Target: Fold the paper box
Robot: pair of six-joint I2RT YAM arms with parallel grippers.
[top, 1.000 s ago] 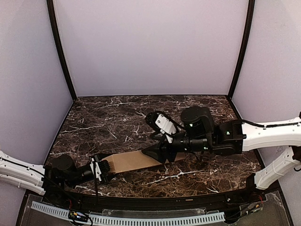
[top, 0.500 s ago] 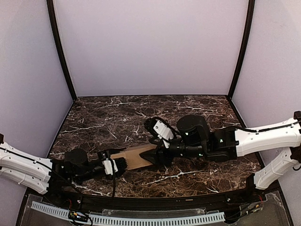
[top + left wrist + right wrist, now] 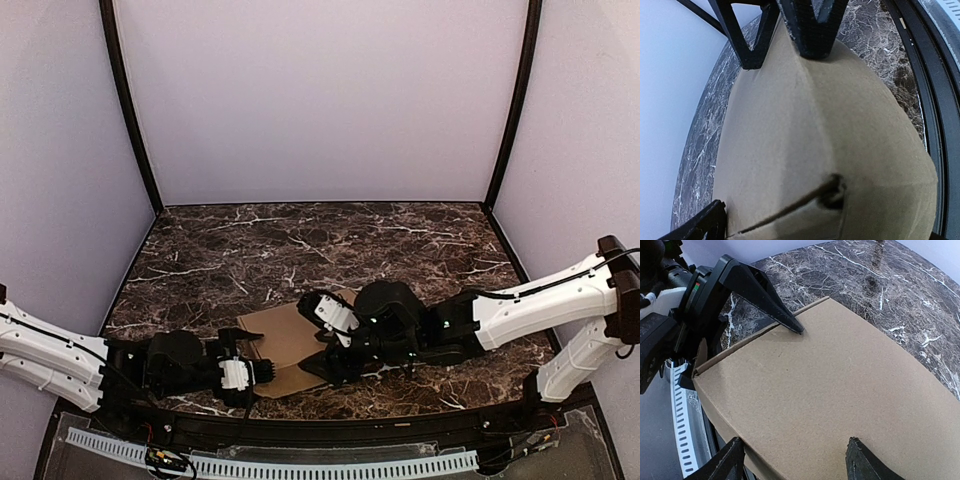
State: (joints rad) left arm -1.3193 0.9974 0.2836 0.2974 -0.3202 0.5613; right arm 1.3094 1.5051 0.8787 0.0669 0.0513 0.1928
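Cardboard box (image 3: 292, 335) touching wide-open left claw (image 3: 254, 356)

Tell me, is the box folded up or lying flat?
Folded up: the paper box shows a flat top panel with a side wall beneath.

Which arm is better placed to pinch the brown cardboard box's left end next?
Probably left: the left claw, open, straddles that end of the plain brown corrugated cardboard box; the right claw is spread over the top panel.

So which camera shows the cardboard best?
Right wrist view: the paper box fills it, flat panel and edges clear. Top view shows it small, partly covered. Left wrist view is too close: just a crease and a slot.
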